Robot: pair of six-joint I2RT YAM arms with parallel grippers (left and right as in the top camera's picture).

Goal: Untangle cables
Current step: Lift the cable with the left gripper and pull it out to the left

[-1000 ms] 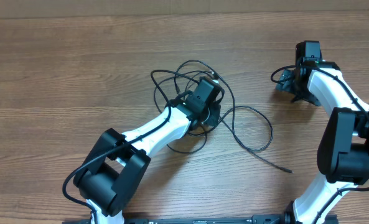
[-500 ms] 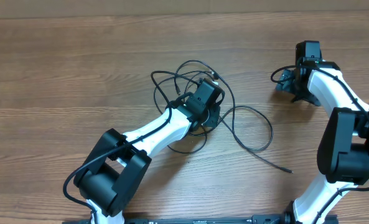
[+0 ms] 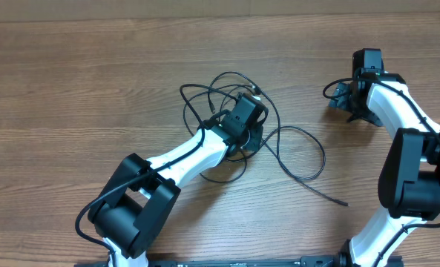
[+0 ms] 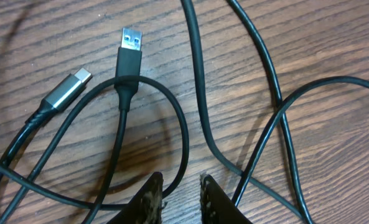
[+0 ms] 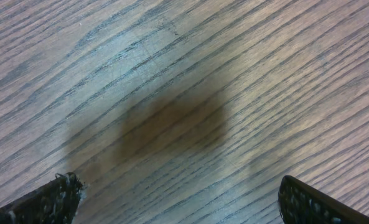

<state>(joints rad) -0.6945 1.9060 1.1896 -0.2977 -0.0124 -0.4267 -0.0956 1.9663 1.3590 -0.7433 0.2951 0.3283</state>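
The cables point(image 3: 221, 95) are thin black cords lying in tangled loops mid-table, with one loose loop point(image 3: 309, 156) trailing right. My left gripper point(image 3: 252, 139) is down on the tangle. In the left wrist view its jaws point(image 4: 181, 186) stand a narrow gap apart with wood showing between them. One cable loop point(image 4: 183, 140) curves into that gap against the left fingertip point(image 4: 154, 186). A black USB-A plug point(image 4: 130, 38) and a grey USB-C plug point(image 4: 72, 84) lie just ahead. My right gripper point(image 3: 348, 102) hovers wide open over bare wood point(image 5: 172, 124) at the far right, away from the cables.
The wooden table point(image 3: 71, 89) stretches left and far beyond the tangle. A cable end point(image 3: 345, 202) lies near the right arm's base. The thick black cord point(image 3: 327, 90) by the right wrist belongs to the arm.
The left wrist has stayed still over the tangle. The cables and the right arm look the same.
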